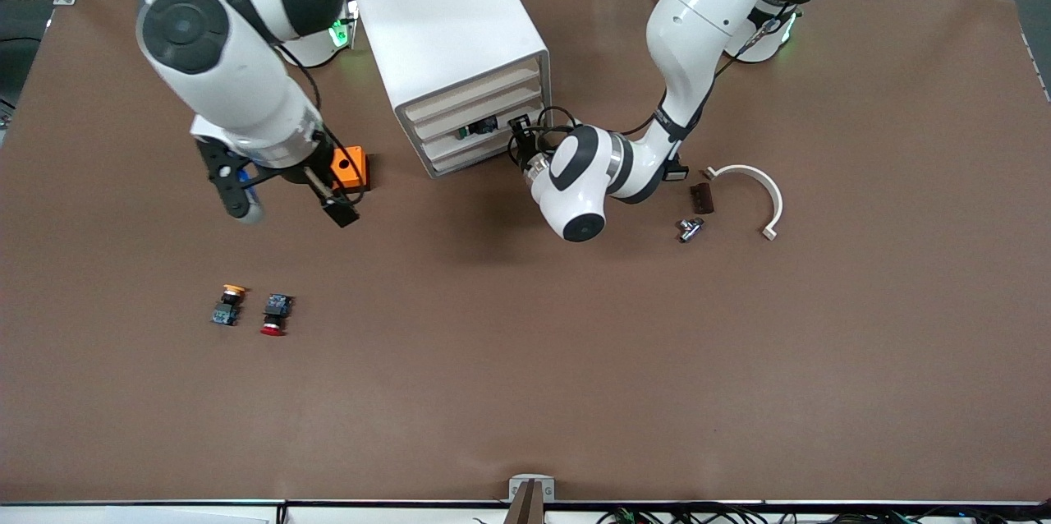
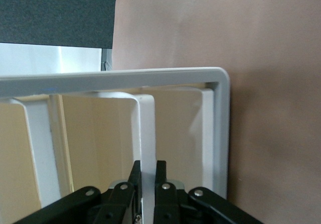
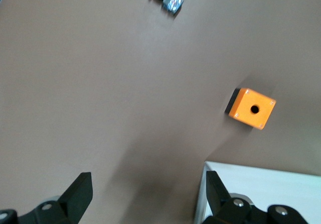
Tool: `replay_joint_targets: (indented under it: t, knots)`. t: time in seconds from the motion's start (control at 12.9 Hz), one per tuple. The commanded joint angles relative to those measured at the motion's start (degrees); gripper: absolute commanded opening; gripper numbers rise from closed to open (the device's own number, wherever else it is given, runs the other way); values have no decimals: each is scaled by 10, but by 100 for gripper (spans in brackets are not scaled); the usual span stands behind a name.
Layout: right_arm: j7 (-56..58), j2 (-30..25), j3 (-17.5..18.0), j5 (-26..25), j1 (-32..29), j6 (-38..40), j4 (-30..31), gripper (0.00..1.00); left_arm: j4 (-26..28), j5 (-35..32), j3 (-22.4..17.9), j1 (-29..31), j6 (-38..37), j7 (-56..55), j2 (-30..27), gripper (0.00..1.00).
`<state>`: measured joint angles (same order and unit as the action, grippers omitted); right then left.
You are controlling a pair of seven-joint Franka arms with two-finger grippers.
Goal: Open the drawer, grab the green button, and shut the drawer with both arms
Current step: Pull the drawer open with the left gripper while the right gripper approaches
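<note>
My right gripper (image 1: 289, 199) hangs over the bare brown tabletop (image 1: 525, 393), its black fingers (image 3: 80, 193) spread wide apart and holding nothing. At its seven o'clock in the front view, lower down, lie two small push buttons. One is orange-capped (image 1: 228, 304) and the other red-capped (image 1: 276, 314), and each has a dark body with a bluish block. At the gripper's two o'clock, close by, sits a boxy orange housing (image 1: 349, 168) with a black base and a round hole in one face.

Next comes the big white cabinet (image 1: 443, 31), smooth and round-cornered, with four cream slats stacked on its front. The drawer (image 1: 447, 140) is the third one down. The button (image 1: 478, 129) lies in it and shows only as a small dark piece with a touch of green and blue.

My left gripper (image 1: 519, 134) is at the cabinet's front, at the four o'clock corner. Its fingers (image 2: 160, 176) are pinched together on a thin white upright wall of the drawer.

At that arm's three o'clock lie a small brown block (image 1: 702, 197), a shiny metal fitting (image 1: 690, 228) and a white half-ring bracket (image 1: 759, 187).
</note>
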<state>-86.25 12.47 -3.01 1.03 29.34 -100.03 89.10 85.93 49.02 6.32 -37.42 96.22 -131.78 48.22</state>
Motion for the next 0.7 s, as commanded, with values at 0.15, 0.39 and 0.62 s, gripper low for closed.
replay_joint_targets:
  t: [0.15,0.39,0.62]
  knots:
    - [-87,33,-7,0,54,-59,15,100,-49,9,-2,75,-3,102,8,2]
    - [-131,34,-7,-7,86,-121,68,100,-76,10,-2,106,19,152,27,6]
    - [-183,52,-8,-10,114,-166,89,100,-78,10,-2,109,27,169,31,52]
